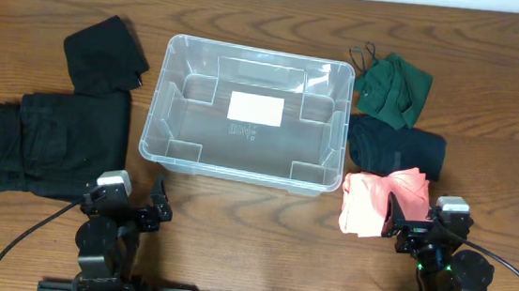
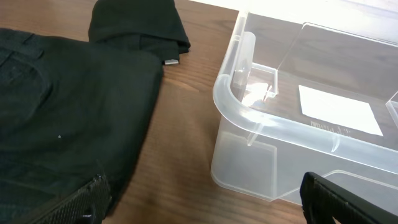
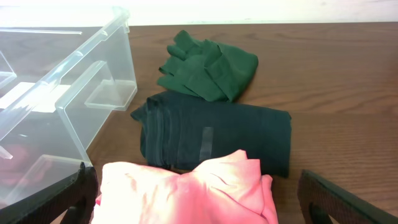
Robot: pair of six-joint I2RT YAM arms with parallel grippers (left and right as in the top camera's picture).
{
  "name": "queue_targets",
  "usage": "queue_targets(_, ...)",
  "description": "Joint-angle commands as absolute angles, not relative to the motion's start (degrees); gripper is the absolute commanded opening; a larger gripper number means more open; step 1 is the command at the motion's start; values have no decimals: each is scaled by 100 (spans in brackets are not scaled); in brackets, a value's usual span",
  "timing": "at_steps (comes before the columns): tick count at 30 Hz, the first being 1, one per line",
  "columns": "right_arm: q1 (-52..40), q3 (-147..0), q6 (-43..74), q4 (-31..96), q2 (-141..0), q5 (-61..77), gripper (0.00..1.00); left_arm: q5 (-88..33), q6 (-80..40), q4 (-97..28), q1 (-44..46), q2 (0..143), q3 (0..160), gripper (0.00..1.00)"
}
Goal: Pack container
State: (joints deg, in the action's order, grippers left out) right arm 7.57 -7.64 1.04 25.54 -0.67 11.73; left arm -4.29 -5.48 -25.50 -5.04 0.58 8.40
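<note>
**Clear container unpacked at mid-tabletop, both grippers wide open**

The container (image 1: 239, 169) is seen standing upright on the wooden tabletop (image 1: 494, 53), at the centre and slightly towards the far side. Nothing is held inside it; only a white label (image 1: 255, 107) is visible on its base through the clear plastic.

To the left of the container, a large folded black garment (image 1: 53, 142) is laid flat, and a smaller black garment (image 1: 106, 52) is placed just beyond it, their edges overlapping. To the right, three folded items are set in a row from far to near: a green garment (image 1: 395, 87), a dark teal garment (image 1: 396, 146) and a pink garment (image 1: 382, 201). The pink one is lying just beside the container's near right corner and against the teal one.

The left gripper (image 1: 137, 199) is held low near the container's near left corner, with its fingers spread wide and nothing between them but open air; the large black garment is just to its left.

The right gripper (image 3: 208, 199) is likewise spread wide. The pink garment is found by its fingers, but no closing on the cloth is shown, and contact cannot be told.
</note>
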Motion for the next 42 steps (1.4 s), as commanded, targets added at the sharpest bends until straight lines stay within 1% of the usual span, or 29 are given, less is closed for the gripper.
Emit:
queue_targets(1,709,-733,165,2550,-32,1135,99,-445,-454,-2536,-480,21,733,98)
queue_targets(19,709,-733,165,2550,-32,1135,99,-445,-451,-2536,-480,23,733,98)
queue_targets(22,709,-733,165,2550,-32,1135,99,-137,-342,-2169,-480,21,733,98)
queue_targets(25,709,-733,165,2550,-32,1135,99,-134,-344,-2239,-480,23,733,98)
queue_targets(31,709,-733,165,2550,-32,1135,99,-21,-827,-2196,-480,285,1103,98)
queue_targets(34,709,-733,165,2550,-32,1135,99,561,-1192,-2320,-480,947,1859,98)
queue_targets(37,709,-733,165,2550,-32,1135,99,1435,-1522,-2950,-480,2150,3096,98)
queue_targets(40,709,-733,165,2550,-32,1135,99,1747,-1529,-3616,-572,3500,4469,98)
queue_targets(42,709,-733,165,2550,-32,1135,99,1616,-1514,-3793,-698,4193,5225,98)
